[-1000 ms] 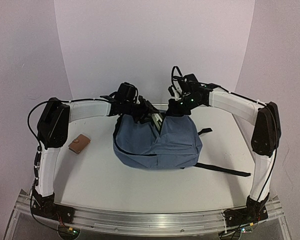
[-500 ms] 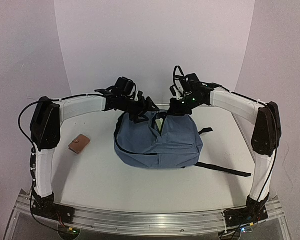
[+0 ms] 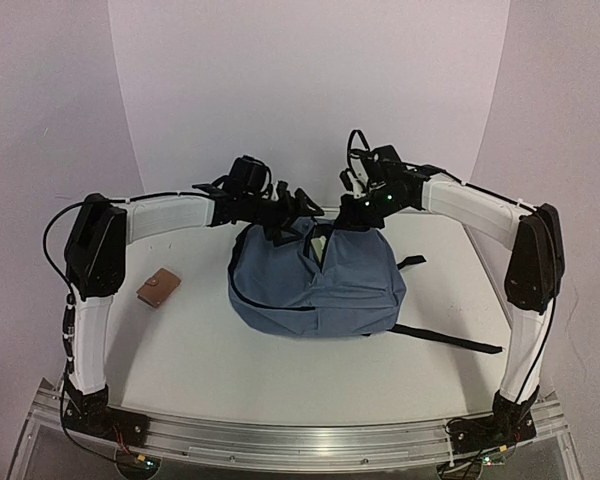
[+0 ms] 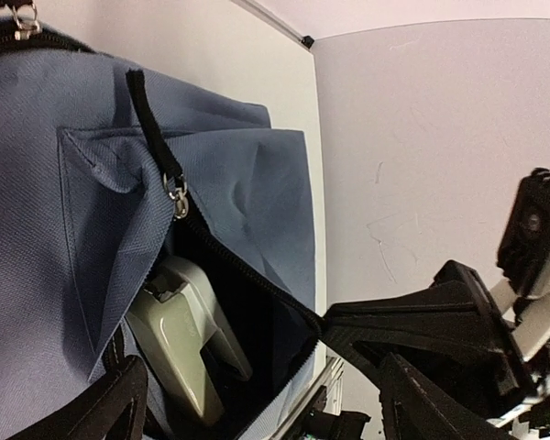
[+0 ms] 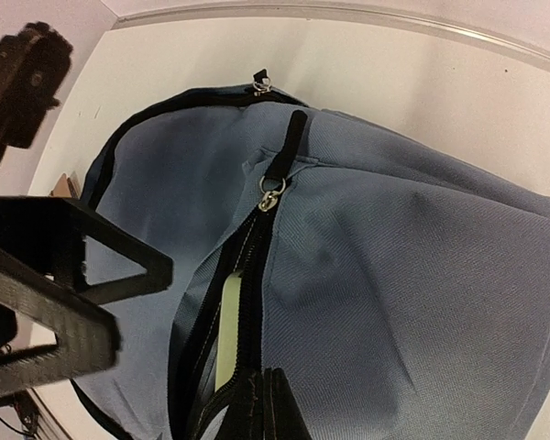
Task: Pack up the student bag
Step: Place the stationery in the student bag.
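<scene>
Your student bag is the biggest thing here: a soft slate-blue backpack lying on the white table, with a dark zipper, dark lining and a black strap trailing from its right near corner. Its zipper stands parted at the far end, leaving a dark slot. Your right gripper sits at the bag's far top, its jaws pinched together on the edge of that slot, where the fabric peaks up. Your left gripper hangs just above the bag's open slot, fingers spread wide with nothing between them. Inside the bag's slot lies a pale, off-white object. A small brown wallet rests well left of the bag. A metal zipper pull sits at the slot's end.
</scene>
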Tool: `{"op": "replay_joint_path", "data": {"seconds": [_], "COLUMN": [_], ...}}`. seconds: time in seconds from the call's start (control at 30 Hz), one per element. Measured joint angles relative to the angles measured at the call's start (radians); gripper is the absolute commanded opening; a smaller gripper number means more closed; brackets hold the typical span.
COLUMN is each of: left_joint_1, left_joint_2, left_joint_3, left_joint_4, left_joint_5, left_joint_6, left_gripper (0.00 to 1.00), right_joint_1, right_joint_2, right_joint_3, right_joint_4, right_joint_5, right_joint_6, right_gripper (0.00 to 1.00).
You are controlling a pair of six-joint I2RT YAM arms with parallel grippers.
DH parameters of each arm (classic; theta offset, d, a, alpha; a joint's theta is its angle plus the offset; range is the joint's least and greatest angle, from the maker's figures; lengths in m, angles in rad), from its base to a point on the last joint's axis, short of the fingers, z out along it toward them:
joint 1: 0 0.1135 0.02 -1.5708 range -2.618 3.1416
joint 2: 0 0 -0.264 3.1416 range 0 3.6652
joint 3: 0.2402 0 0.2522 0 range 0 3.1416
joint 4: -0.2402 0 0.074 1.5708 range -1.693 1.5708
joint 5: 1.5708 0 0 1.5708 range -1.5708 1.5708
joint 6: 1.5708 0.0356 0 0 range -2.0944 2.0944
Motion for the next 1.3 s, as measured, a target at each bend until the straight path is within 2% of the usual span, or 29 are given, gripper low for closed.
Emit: {"op": "replay_joint_path", "data": {"seconds": [0.2,0.33,0.5,0.67,0.9,0.97,1.1,1.3], "left_joint_1": [-0.033,-0.04,-0.065,-0.08,-0.073,-0.066,-0.034,0.099], "left_joint_2": [0.117,0.176,0.191,0.19,0.172,0.115,-0.024,-0.245], "left_joint_3": [0.054,0.123,0.148,0.104,0.047,-0.002,-0.038,-0.038], "left_joint_4": [0.016,0.033,0.154,0.295,0.351,0.293,0.076,-0.23], "left_joint_5": [0.042,0.08,0.137,0.17,0.165,0.113,-0.015,-0.223], "left_joint_6": [-0.026,-0.025,-0.021,-0.03,-0.024,0.004,0.087,0.196], "left_gripper": [1.0,1.0,1.0,1.0,1.0,1.0,1.0,1.0], "right_joint_1": [-0.004,-0.019,-0.027,-0.022,-0.021,-0.021,-0.022,-0.026], "right_joint_2": [-0.001,-0.002,-0.005,-0.021,-0.021,-0.021,-0.021,-0.021], "right_joint_3": [-0.003,-0.012,-0.02,-0.028,-0.033,-0.039,-0.045,-0.045], "right_joint_4": [-0.006,-0.012,0.0,0.001,0.003,0.006,0.016,0.018], "right_joint_5": [0.002,0.007,0.002,-0.013,-0.017,-0.017,-0.017,-0.019], "right_joint_6": [0.01,0.02,0.03,0.039,0.044,0.044,0.043,0.032], "right_gripper": [0.0,0.0,0.0,0.0,0.0,0.0,0.0,0.0]}}
